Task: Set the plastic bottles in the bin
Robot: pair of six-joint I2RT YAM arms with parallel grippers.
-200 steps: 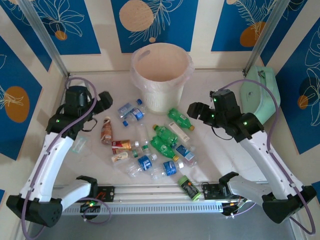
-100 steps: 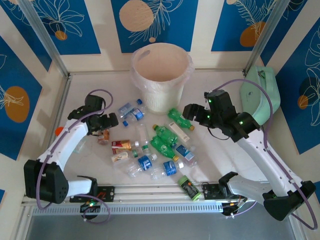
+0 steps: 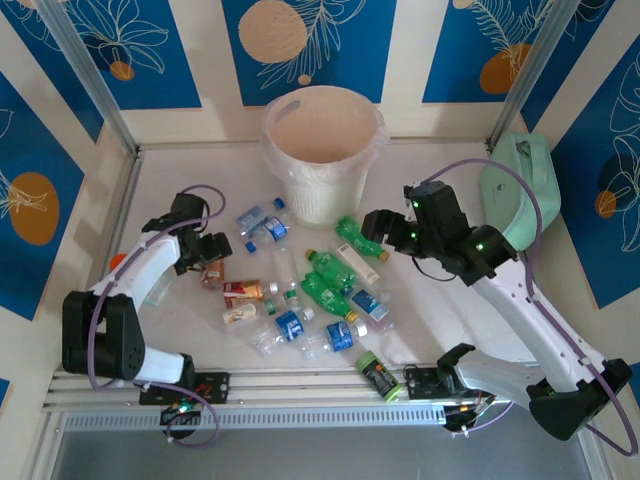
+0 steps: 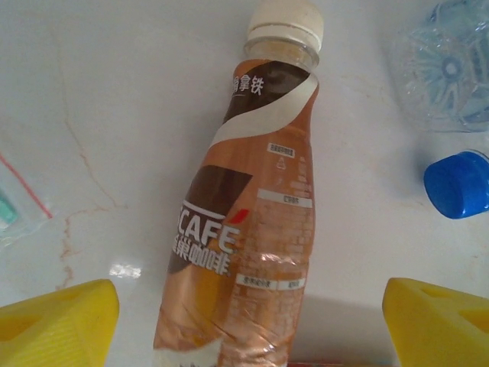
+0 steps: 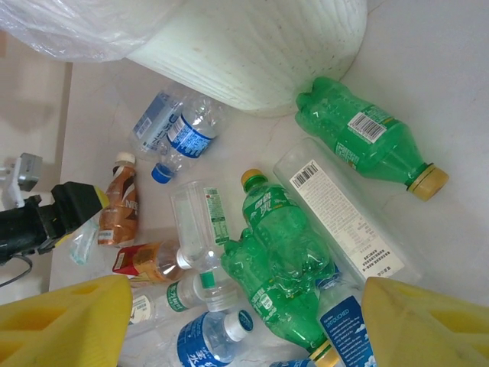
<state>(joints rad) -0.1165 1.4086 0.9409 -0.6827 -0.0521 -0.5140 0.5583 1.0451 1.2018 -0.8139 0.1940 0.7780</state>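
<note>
Over last 1 s dropped left tool (image 3: 207,252) at left-ctr astride coffee bottle (image 4: 244,229), fingers apart, unclamped; nudged right tool (image 3: 375,225), also apart, leftward; nearing 1st grasp w/ bin (image 3: 325,190) empty.

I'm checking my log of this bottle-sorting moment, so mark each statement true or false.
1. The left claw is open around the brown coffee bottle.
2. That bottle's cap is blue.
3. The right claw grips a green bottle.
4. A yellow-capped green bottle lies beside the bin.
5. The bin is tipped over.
1. True: the left claw is open, with the brown coffee bottle lying between its fingers.
2. False: it has a white cap; a blue cap lies nearby.
3. False: the right claw is open and holds nothing.
4. True: the green bottle lies on the table next to the bin.
5. False: the bin stands upright.
</note>
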